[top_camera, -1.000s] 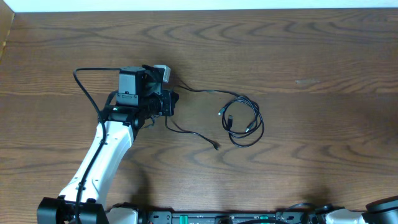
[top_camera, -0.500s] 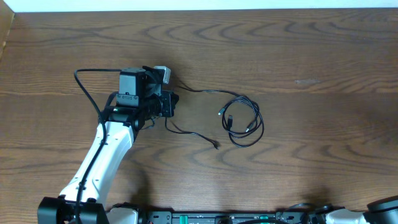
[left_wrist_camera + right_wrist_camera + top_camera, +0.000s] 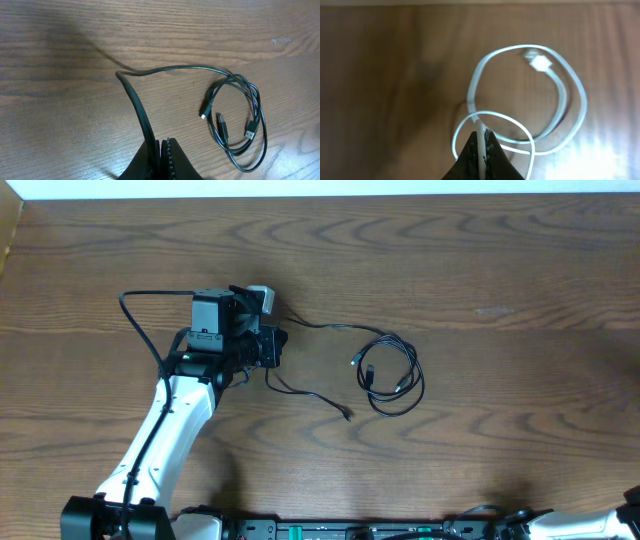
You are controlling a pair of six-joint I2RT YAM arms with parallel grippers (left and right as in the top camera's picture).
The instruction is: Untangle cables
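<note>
A thin black cable (image 3: pixel 398 375) lies coiled right of the table's middle, with small plug ends inside the loop; one strand runs left to my left gripper (image 3: pixel 272 345). In the left wrist view the left gripper (image 3: pixel 161 150) is shut on that black cable (image 3: pixel 235 115), whose coil rests on the wood ahead. In the right wrist view my right gripper (image 3: pixel 482 142) is shut on a white cable (image 3: pixel 555 95), which hangs in loops with a white plug at the top. The right gripper is outside the overhead view.
The brown wooden table (image 3: pixel 500 260) spreads all round. The left arm (image 3: pixel 165 430) reaches in from the lower left, with its own thick black cable (image 3: pixel 135 315) arching behind it. A pale wall strip runs along the far edge.
The left arm and black cable have not moved. The edge of the right arm at the lower right of the overhead view has slipped further out of sight.
</note>
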